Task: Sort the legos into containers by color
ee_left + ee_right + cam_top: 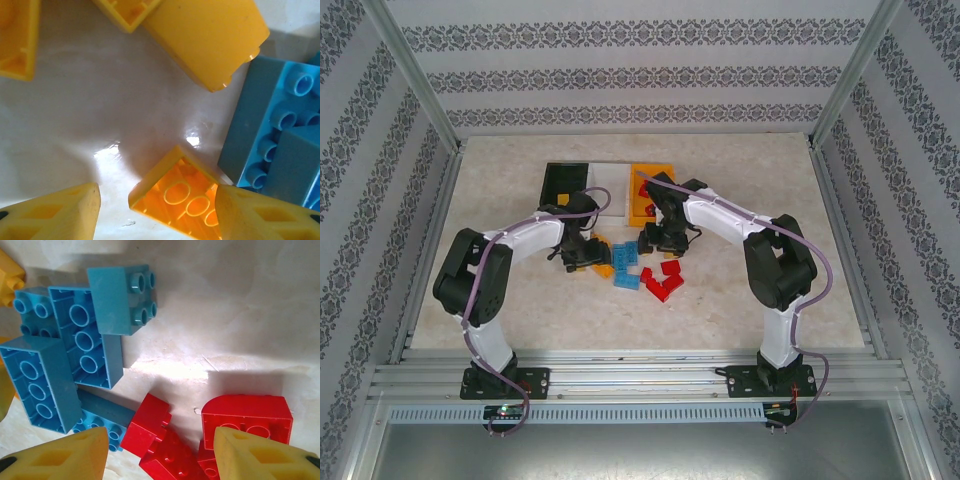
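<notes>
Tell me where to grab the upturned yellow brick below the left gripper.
Take the yellow brick across its long side walls, straight down from above. It lies hollow side up, skewed inside the open left gripper, so the wrist probably needs turning.

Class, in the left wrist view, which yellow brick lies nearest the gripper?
The orange-yellow brick lying hollow side up, round tubes showing, between the fingers of the left gripper. The other yellow bricks sit farther off, along the view's top edge.
</notes>
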`<action>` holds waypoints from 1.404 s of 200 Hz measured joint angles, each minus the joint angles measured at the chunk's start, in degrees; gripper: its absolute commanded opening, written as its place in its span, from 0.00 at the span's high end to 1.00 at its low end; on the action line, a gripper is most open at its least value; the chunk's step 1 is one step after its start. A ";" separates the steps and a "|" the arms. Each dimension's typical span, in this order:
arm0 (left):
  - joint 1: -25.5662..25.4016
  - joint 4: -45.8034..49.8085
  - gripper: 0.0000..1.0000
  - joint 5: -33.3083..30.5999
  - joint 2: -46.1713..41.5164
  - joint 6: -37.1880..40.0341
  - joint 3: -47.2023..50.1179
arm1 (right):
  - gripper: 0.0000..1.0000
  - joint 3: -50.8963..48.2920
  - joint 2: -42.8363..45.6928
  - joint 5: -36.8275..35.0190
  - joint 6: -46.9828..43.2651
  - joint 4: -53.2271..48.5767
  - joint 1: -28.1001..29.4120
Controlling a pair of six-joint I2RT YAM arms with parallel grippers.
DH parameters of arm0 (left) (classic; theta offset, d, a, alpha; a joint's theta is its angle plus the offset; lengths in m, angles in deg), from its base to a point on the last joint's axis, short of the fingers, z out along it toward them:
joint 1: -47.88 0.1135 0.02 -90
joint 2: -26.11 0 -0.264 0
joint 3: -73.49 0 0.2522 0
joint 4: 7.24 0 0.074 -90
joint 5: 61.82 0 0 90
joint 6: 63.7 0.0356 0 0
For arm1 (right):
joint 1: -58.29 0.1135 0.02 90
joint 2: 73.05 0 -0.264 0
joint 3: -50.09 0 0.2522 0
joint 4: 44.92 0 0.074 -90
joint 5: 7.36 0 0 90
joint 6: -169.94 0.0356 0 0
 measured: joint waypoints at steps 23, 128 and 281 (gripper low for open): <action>-0.26 0.02 0.36 -0.22 1.31 -0.70 -1.18 | 0.41 -1.16 0.00 0.00 0.00 0.00 -0.37; -1.40 1.38 0.74 -1.11 5.46 -0.98 -5.90 | 0.41 -4.37 2.05 0.00 0.42 1.55 -1.14; 15.39 15.56 0.78 -11.34 8.24 12.83 -33.07 | 0.42 -7.06 5.73 -0.07 0.39 2.14 -3.76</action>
